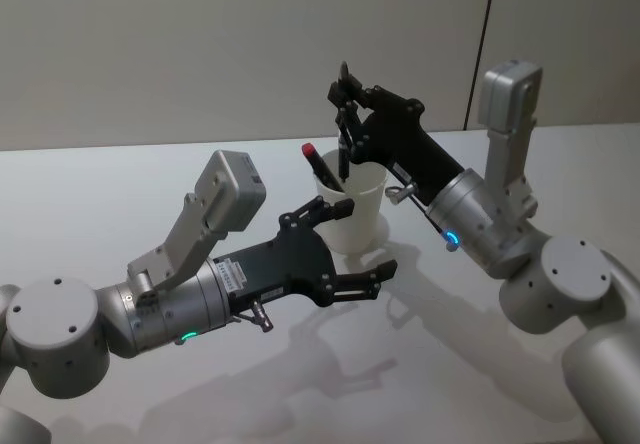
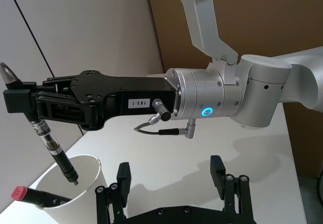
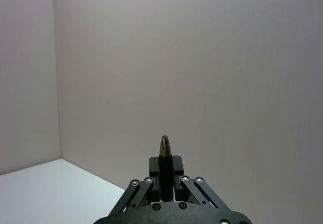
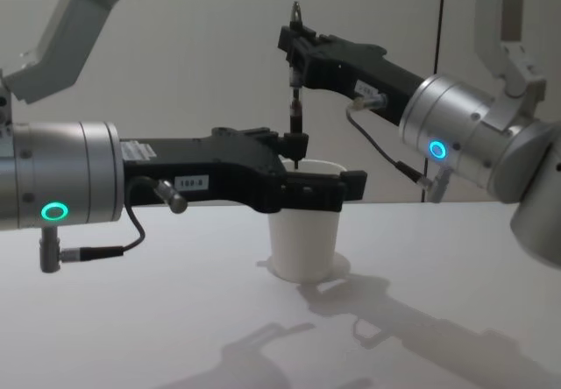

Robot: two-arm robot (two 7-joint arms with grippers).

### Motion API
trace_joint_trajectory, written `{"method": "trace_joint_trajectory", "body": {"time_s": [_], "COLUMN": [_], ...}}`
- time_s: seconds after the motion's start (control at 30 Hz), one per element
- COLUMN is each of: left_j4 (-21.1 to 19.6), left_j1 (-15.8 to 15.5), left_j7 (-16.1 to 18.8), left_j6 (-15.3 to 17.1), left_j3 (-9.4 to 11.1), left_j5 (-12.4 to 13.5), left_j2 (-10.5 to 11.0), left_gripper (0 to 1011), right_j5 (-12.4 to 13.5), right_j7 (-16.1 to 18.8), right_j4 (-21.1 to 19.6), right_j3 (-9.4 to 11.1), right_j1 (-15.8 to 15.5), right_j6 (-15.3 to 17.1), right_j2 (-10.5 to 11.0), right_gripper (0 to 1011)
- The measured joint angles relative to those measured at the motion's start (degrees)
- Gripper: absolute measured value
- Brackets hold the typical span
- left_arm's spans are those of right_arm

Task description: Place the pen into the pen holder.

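Pen (image 2: 38,198) red-ended inside pen holder (image 2: 88,183), left wrist view

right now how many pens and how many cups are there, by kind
pens: 2, one with a red end leaning inside the cup, one black pen held by the right gripper above the cup
cups: 1, a white paper cup, with the left gripper open beside it
total: 3
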Motion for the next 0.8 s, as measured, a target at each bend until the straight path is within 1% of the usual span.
{"method": "trace_joint_trajectory", "body": {"time_s": [0.4,0.8], "left_j4": [0.00,0.00], "left_j1": [0.00,0.00], "left_j7": [0.00,0.00], "left_j6": [0.00,0.00], "left_j3": [0.00,0.00], "left_j5": [0.00,0.00], "left_j2": [0.00,0.00], "left_gripper": [1003,1003], "right_j5": [-4.70,-8.14], "right_j7": [-1.92,-3.16], "right_j4": [-0.96,-2.17], "right_j3": [-0.33,-0.38], "right_j1": [-0.30,-0.75], "right_j6": [-1.18,-1.98], "right_j2": [0.28,0.74], "right_gripper": [143,144]}}
